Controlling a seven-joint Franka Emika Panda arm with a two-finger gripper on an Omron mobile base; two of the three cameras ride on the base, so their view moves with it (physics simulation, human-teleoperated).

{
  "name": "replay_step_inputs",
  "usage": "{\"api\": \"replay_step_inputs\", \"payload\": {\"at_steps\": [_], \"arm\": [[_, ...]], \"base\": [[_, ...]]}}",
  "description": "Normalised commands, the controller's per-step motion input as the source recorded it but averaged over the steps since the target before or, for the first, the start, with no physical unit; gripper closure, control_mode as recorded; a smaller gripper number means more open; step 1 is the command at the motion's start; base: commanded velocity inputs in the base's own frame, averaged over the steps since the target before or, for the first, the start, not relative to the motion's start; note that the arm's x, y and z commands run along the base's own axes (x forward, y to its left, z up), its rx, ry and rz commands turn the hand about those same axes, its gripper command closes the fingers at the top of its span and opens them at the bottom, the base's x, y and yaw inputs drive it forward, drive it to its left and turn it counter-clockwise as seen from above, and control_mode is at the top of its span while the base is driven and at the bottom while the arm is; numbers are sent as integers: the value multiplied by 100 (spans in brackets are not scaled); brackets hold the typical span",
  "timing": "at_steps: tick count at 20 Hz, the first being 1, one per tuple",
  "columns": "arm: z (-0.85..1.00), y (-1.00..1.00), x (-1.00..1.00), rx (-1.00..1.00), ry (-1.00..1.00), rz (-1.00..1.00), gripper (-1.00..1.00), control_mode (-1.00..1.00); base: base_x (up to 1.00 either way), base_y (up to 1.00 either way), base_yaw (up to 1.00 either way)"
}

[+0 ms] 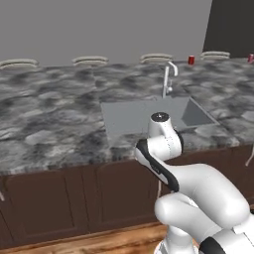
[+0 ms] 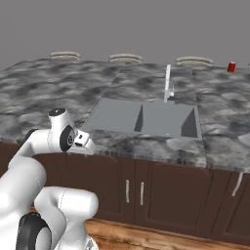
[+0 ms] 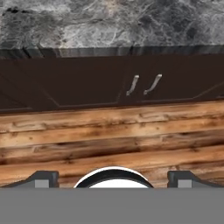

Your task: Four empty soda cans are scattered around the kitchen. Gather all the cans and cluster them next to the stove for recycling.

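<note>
Two red soda cans stand at the far edge of the marble island counter: one (image 1: 191, 60) beyond the faucet, which is also in the right base view (image 2: 231, 67), and another (image 1: 251, 58) at the frame's right border. The stove is out of view. My arm is folded low in front of the counter. The gripper (image 3: 112, 179) is open with nothing between its dark fingertips (image 3: 43, 178), and it faces the dark cabinet doors and wooden floor, far from both cans.
A grey double sink (image 1: 149, 116) with a tall faucet (image 1: 167, 79) is set into the counter (image 1: 49, 119). Round stools (image 1: 90, 60) line the far side. Dark cabinet doors with silver handles (image 3: 143, 84) run below the counter, above a plank floor (image 3: 109, 140).
</note>
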Motion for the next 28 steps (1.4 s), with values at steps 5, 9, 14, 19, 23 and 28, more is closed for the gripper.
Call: {"api": "replay_step_inputs", "payload": {"at_steps": [5, 9, 14, 19, 23, 28], "arm": [[0, 0, 0, 0, 0, 0, -100, 100], [0, 0, 0, 0, 0, 0, -100, 100], [0, 0, 0, 0, 0, 0, -100, 100], [0, 0, 0, 0, 0, 0, -100, 100], [0, 0, 0, 0, 0, 0, -100, 100], [0, 0, 0, 0, 0, 0, -100, 100]], "base": [[1, 100, 0], [0, 100, 0], [3, 98, -5], [11, 99, -10], [2, 95, -10], [-1, 100, -9]]}}
